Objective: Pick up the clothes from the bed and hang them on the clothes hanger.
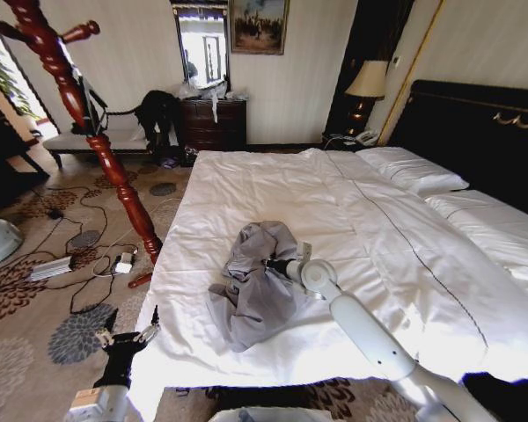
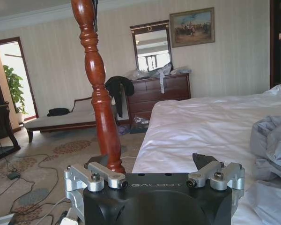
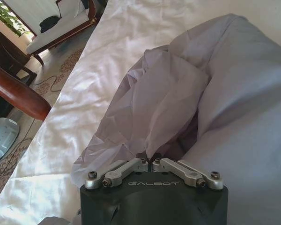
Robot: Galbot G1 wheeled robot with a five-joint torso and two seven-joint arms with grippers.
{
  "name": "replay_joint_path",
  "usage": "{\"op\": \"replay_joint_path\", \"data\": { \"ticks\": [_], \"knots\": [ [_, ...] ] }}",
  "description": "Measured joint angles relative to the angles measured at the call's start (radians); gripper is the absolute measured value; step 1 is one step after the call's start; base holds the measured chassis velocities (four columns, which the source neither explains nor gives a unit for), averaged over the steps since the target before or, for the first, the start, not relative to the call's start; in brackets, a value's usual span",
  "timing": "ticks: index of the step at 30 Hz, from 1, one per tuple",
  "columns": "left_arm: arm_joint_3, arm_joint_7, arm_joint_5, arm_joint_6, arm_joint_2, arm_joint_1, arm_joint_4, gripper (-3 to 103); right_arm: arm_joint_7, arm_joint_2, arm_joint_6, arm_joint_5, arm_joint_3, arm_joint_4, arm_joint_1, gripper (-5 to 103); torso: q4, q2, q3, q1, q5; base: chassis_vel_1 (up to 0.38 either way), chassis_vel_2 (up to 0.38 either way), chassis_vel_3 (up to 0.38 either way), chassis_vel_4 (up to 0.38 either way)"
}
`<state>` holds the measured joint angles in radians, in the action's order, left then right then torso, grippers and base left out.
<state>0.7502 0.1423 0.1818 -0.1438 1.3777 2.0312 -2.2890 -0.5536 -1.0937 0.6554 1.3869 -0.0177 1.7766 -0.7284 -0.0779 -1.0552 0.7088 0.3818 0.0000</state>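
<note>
The right end effector (image 1: 266, 263) is closed on a fold of the grey jacket (image 1: 257, 283), which lies crumpled near the foot of the bed (image 1: 352, 211). The left end effector (image 1: 128, 337) hangs wide open beside the bed's corner, near the wooden hanger stand (image 1: 97, 141).

Hotel-style bedroom, traditional decor.
Very wide bed with white quilted sheets (image 1: 273, 189), white pillows (image 1: 411, 169) and a dark headboard with gold trim (image 1: 488, 132). Bedside lamp with cream shade (image 1: 367, 81) on a nightstand with a corded phone (image 1: 366, 137). Dark wood dresser (image 1: 214, 123) under a framed wall mirror (image 1: 203, 44), gilt-framed painting (image 1: 260, 25) beside it. Upholstered wooden bench (image 1: 92, 141) along the striped wallpaper, floral patterned carpet (image 1: 35, 334), turned red-brown wooden coat stand (image 1: 88, 132) at the bedside.
</note>
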Motion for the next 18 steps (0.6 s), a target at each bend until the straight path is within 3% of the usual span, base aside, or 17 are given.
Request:
{"op": "replay_joint_path", "data": {
  "ticks": [10,15,18],
  "knots": [
    [-0.01,-0.001,-0.007,0.0,0.003,0.002,-0.01,100,0.0,0.102,0.002,-0.036,0.039,0.127,0.011,0,0.0,0.0,0.0,0.0,0.0002,0.0,0.0,0.0,0.0],
    [-0.015,-0.003,-0.013,0.0,0.003,0.002,-0.017,100,0.024,0.198,0.017,-0.037,0.096,0.225,0.051,0,0.0,0.0,0.0,0.0,0.0,0.0,0.0,0.0,0.0],
    [-0.018,-0.005,-0.014,-0.003,0.005,0.004,-0.021,100,0.095,0.299,0.02,-0.089,0.128,0.277,0.105,0,-0.0002,0.0,0.0,0.0,0.0002,0.0,0.0,0.0,0.0]
  ]
}}
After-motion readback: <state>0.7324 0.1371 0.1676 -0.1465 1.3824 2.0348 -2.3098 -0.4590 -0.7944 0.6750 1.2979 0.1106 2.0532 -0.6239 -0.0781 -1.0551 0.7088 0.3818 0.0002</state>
